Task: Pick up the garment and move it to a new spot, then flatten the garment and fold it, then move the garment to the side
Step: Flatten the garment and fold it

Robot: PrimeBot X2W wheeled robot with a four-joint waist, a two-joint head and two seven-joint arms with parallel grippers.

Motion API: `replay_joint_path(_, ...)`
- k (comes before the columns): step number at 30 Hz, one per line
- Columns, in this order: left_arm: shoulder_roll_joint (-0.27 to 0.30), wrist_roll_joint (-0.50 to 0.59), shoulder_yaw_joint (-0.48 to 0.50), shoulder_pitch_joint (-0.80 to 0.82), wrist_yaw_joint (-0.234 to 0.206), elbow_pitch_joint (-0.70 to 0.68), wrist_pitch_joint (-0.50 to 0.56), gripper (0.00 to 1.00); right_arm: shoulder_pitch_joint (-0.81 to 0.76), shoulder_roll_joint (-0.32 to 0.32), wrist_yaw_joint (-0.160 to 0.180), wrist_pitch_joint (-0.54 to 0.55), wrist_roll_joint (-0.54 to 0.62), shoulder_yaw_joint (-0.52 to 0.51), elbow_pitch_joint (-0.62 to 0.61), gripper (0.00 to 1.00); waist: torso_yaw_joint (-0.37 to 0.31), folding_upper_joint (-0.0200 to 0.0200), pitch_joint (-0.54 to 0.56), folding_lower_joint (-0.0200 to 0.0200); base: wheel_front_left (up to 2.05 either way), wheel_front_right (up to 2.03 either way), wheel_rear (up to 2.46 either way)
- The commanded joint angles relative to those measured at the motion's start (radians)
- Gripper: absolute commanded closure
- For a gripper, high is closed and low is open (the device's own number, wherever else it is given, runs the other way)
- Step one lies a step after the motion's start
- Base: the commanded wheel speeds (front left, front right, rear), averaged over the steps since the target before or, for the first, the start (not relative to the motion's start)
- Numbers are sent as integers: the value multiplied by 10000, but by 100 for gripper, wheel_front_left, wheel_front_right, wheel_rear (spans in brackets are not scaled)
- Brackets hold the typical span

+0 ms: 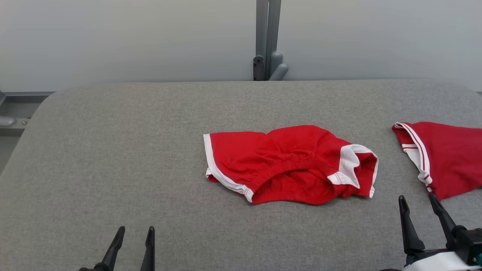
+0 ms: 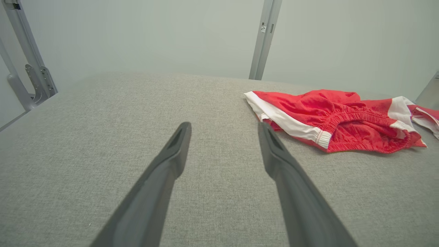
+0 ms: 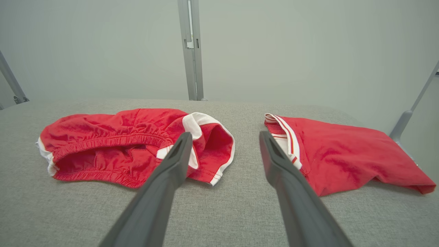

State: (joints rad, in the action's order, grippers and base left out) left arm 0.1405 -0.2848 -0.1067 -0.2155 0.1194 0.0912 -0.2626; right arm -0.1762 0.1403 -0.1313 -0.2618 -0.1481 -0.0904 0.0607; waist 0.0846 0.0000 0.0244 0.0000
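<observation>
Shorts [image 1: 241, 154], centre frame, look soft, light, floppy; you should pinch the elastic waistband [image 1: 295, 166] ends. Left gripper [image 1: 136, 228] and right gripper [image 1: 417, 196]: jaws apart, empty.

Two long dark fingers are seen on the left gripper [image 1: 136, 230], slim and tapered down to pointy tips, kinda like oversized tweezers. The same build is found on the right gripper [image 1: 417, 197], where they're mounted into a chunky black block [image 1: 465, 241] backed by a glossy white shell [image 1: 438, 262], and a tiny teal bit [image 1: 479, 258] is spotted at the edge. Up close, a matte charcoal finish is shown, with a shallow recessed slot [image 3: 177, 150] cut near each tip.
</observation>
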Motion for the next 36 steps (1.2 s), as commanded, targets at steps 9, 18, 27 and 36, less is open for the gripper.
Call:
replay_joint_path(9,-588,-149,-1655,1575,104,-324,210,0,502,75,12,-41,-5,116,-299,0,-1157,0,-650,0,0,0,0)
replay_joint_path(18,-882,-1670,-4368,4952,-226,707,1912,0,1153,-228,12,-41,83,174,-478,0,-2987,0,-1808,0,0,0,0)
replay_joint_path(27,-869,-3289,-6120,6739,-1426,2942,3046,0,1455,-503,12,-41,32,81,-604,0,-4225,0,-2320,0,0,0,0)
replay_joint_path(36,-870,-4367,-6518,7330,-1835,4837,2921,0,1489,-614,12,-41,-23,155,-617,0,-4646,0,-2367,0,0,0,0)
